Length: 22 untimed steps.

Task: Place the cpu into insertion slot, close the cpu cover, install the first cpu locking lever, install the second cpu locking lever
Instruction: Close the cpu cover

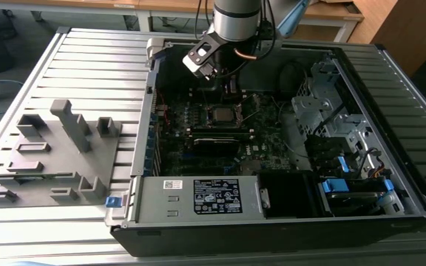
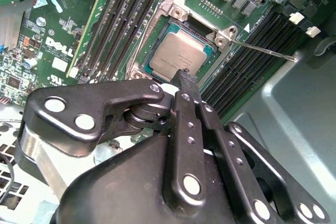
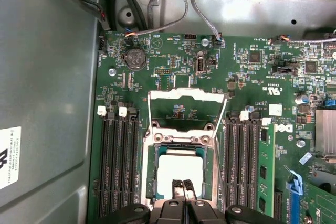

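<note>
First wrist view: cover (image 3: 187,94) raised open beyond pincer (image 3: 184,185), cpu (image 3: 178,167) under its tips. Second wrist view: tips together at cpu edge, contact unclear. Slot (image 3: 148,174) interior hidden beneath cpu.

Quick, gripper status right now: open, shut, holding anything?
Gripper: shut, holding nothing, with its tip at the edge of the cpu, which lies in the insertion slot.
</note>
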Each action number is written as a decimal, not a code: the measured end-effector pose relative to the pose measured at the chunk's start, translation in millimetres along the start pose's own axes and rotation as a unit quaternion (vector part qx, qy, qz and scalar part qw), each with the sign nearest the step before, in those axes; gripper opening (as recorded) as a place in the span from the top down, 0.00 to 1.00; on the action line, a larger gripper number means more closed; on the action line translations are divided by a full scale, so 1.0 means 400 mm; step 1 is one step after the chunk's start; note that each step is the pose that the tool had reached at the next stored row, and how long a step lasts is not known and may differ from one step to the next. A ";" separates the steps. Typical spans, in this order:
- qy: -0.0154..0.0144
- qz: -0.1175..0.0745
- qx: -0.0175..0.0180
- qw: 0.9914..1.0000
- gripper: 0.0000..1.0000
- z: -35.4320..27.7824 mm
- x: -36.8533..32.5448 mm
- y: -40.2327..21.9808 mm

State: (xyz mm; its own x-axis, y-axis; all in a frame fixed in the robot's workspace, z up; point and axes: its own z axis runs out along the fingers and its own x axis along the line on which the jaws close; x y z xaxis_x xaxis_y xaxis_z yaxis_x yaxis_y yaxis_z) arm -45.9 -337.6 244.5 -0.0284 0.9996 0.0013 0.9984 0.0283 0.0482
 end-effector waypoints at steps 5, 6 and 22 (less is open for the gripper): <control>0.000 0.000 0.000 1.000 0.89 -0.016 0.000 0.001; 0.000 0.000 0.000 1.000 0.89 -0.019 0.000 0.001; 0.000 0.000 0.000 1.000 0.89 -0.025 0.000 -0.003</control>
State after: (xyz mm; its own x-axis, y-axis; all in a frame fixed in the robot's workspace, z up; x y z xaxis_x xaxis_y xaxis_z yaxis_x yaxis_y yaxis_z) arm -47.5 -337.6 254.4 -0.0283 0.9996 0.0010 0.9985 0.0283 0.0479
